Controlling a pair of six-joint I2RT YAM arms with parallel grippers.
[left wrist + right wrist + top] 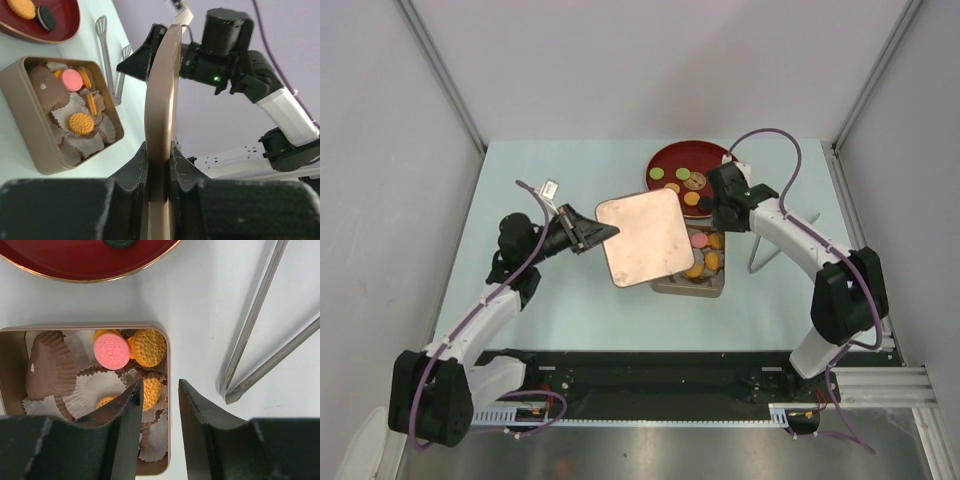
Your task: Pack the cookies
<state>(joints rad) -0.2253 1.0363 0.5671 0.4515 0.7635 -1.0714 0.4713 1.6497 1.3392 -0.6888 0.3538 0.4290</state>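
Observation:
Several cookies lie in paper cups inside the open tin point(167, 370): a pink one point(112, 351) and orange ones point(148, 347) point(151, 392). My right gripper point(160, 390) hangs open and empty just above the tin's right rim, with an orange cookie showing between its fingers below. More cookies, green point(657, 174) and orange point(692, 198), sit on the dark-red plate point(665, 158). My left gripper point(161, 150) is shut on the edge of the tin's flat lid point(642, 237), held in the air over the tin's left part.
Metal tongs point(250, 340) lie on the table right of the tin. The plate stands directly behind the tin. In the left wrist view a black cookie point(46, 17) rests on the plate, and the right arm point(225, 50) looms behind the lid.

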